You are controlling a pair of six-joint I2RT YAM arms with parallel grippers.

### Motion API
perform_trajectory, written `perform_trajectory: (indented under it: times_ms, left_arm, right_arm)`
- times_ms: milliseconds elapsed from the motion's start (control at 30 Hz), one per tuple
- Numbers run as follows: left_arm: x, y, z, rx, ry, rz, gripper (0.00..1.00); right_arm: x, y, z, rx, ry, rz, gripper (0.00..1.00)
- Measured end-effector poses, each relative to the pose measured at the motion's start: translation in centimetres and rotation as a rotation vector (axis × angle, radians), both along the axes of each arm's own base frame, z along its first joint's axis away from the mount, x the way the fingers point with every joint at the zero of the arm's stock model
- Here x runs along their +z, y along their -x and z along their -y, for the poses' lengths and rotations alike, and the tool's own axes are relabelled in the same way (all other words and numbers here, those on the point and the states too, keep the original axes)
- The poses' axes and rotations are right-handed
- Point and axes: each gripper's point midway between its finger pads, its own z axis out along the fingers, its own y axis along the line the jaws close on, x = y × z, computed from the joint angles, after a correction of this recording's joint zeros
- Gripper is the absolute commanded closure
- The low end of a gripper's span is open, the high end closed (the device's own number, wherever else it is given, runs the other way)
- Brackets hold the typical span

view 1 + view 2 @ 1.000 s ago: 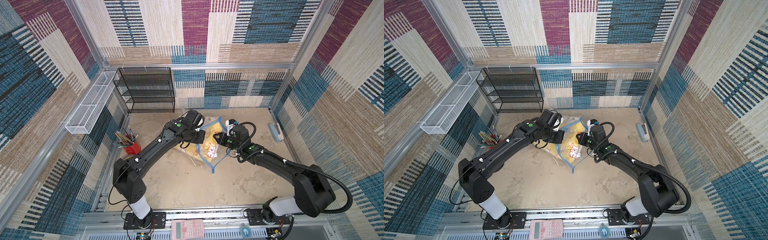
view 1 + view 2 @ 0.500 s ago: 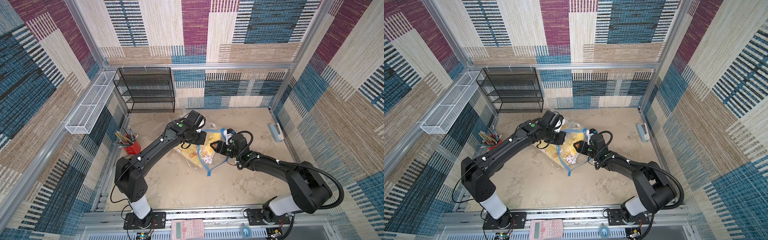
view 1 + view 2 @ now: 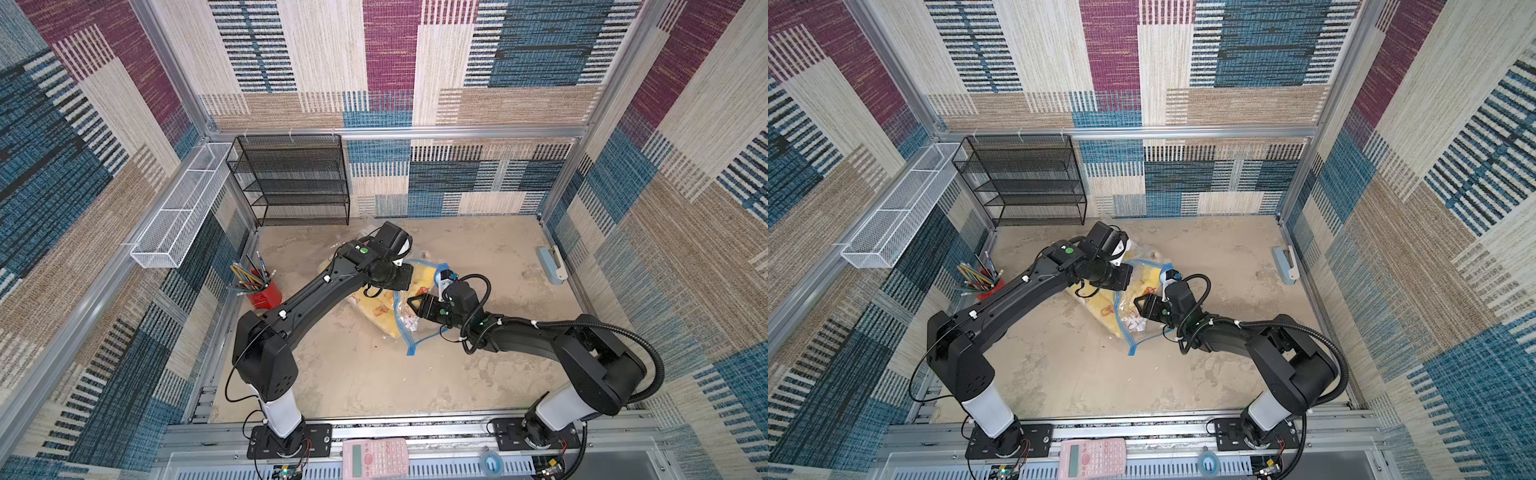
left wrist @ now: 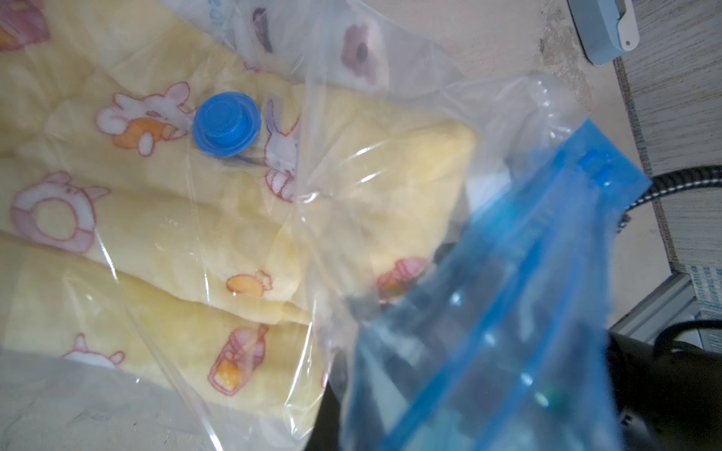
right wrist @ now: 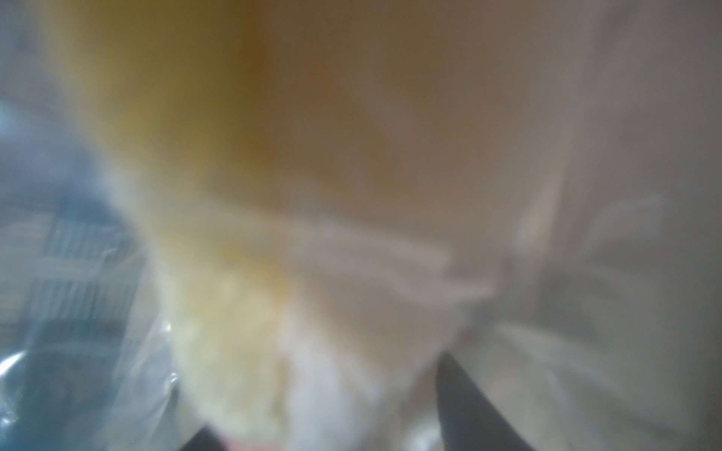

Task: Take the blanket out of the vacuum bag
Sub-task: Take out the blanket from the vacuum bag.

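Right gripper (image 3: 412,306) is pointing toward the left of the frame in both top views, just right of centre, with its tips at the blue-edged mouth of the vacuum bag (image 3: 417,332). In the right wrist view its dark fingers (image 5: 465,406) are standing well apart, released, with blurred yellow cloth and clear plastic lying between them. I cannot tell whether they are touching either.

The left gripper (image 3: 400,277) is hanging over the upper end of the bag at the centre of a top view. Its wrist is hiding its tips, but it is clenched. I cannot tell whether plastic is pinched in it.

The bag is lying crumpled on the sandy table (image 3: 353,374) at the middle of the frame, between the two arms. The blanket (image 4: 176,242), yellow with pink and white cartoon prints, is sitting folded inside it. In the left wrist view the round blue valve cap (image 4: 226,124) is resting on the plastic over the blanket, upper left of centre. The blue zip strip (image 4: 547,273) is running diagonally across the lower right.

A red cup of pencils (image 3: 264,293) is standing at centre left of a top view, well apart from the bag.
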Motion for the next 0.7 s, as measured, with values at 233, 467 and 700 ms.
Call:
perform_trajectory:
  times_ms: [233, 467, 700]
  left_arm:
    - [0.0, 0.0, 0.0, 0.002, -0.002, 0.001, 1.00]
    - [0.4, -0.3, -0.5, 0.017, -0.016, 0.023, 1.00]
    - [3.2, -0.9, -3.5, 0.091, -0.082, 0.156, 1.00]
  right_arm:
    - [0.6, -0.4, -1.4, 0.035, -0.036, 0.035, 0.64]
    - [3.8, -0.4, -2.6, 0.105, -0.084, 0.130, 0.94]
    - [11.1, 0.8, -3.2, 0.216, -0.148, 0.377, 1.00]
